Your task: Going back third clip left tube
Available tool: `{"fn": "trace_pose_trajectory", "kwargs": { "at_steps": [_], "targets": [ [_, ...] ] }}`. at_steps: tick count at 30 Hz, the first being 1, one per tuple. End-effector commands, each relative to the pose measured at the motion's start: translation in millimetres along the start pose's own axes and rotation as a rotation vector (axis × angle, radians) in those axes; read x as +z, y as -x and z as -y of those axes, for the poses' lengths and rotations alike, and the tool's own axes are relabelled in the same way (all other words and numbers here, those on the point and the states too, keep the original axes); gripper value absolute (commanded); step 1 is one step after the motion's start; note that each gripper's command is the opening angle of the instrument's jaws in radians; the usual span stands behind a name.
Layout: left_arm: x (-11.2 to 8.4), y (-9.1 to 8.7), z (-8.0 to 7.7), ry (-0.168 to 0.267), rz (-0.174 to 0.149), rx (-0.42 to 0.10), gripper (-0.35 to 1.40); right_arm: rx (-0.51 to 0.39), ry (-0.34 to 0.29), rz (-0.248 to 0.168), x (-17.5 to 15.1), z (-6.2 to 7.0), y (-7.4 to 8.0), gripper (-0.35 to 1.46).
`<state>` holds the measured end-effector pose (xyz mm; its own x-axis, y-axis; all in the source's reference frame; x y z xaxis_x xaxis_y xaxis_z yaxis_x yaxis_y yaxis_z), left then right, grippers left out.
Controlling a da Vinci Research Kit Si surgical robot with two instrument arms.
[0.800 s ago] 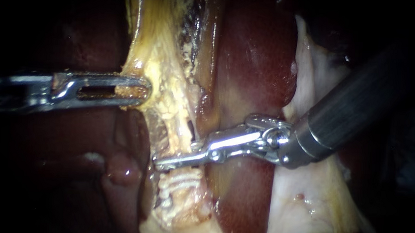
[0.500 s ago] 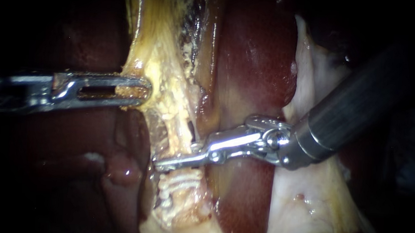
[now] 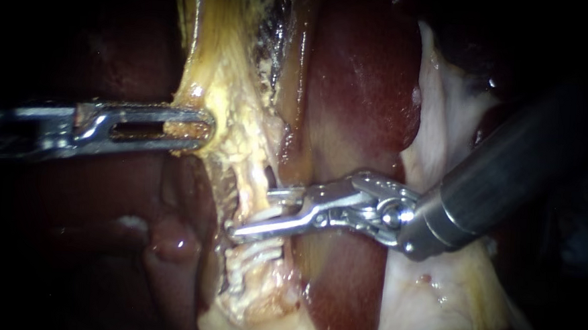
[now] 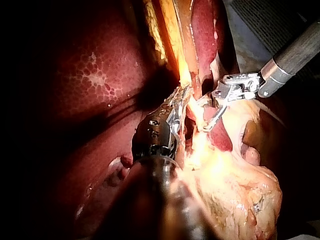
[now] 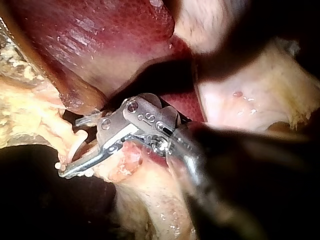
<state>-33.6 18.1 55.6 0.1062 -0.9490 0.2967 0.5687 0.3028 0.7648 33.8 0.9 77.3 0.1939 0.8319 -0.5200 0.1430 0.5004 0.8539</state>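
The pale, yellow-crusted left tube [image 3: 248, 177] runs down the middle of the endoscope view. My right instrument [image 3: 264, 214] straddles it with its jaws open, one above and one below. A whitish clip [image 3: 269, 213] sits across the tube in the gap between them. Two more clips [image 3: 257, 254] lie on the tube just below the lower jaw. My left instrument [image 3: 198, 128] is shut on the yellow tissue [image 3: 224, 118] higher up and holds it to the left. In the right wrist view the right instrument [image 5: 75, 147] stands open at the tube.
Dark red liver [image 3: 365, 88] lies right of the tube, behind the right instrument's wrist. Pale glistening tissue [image 3: 435, 293] fills the lower right. A small pink nub [image 3: 172, 242] sits left of the clipped stretch. The left side is dark.
My right instrument's jaws, closed across the tube before, have opened and drawn slightly back to the right, and a clip shows between them. My left instrument has held still.
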Motion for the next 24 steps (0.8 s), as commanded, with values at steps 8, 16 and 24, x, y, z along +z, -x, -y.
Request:
{"fn": "trace_pose_trajectory", "kwargs": {
  "at_steps": [8, 16, 24],
  "targets": [
    [-0.1, 0.0, -0.1, -0.002, -0.001, 0.0, -0.35, -0.106, -0.006, 0.009, -1.4, 0.0, 0.6, 0.6],
    [-0.2, 0.0, -0.1, -0.002, -0.001, 0.0, -0.35, -0.195, 0.0, 0.012, -3.2, 0.1, 1.1, 0.6],
    [-0.2, 0.1, -0.4, -0.003, -0.002, 0.001, -0.35, -0.271, 0.014, 0.011, -4.9, 0.7, 1.4, 0.6]
  ]
}}
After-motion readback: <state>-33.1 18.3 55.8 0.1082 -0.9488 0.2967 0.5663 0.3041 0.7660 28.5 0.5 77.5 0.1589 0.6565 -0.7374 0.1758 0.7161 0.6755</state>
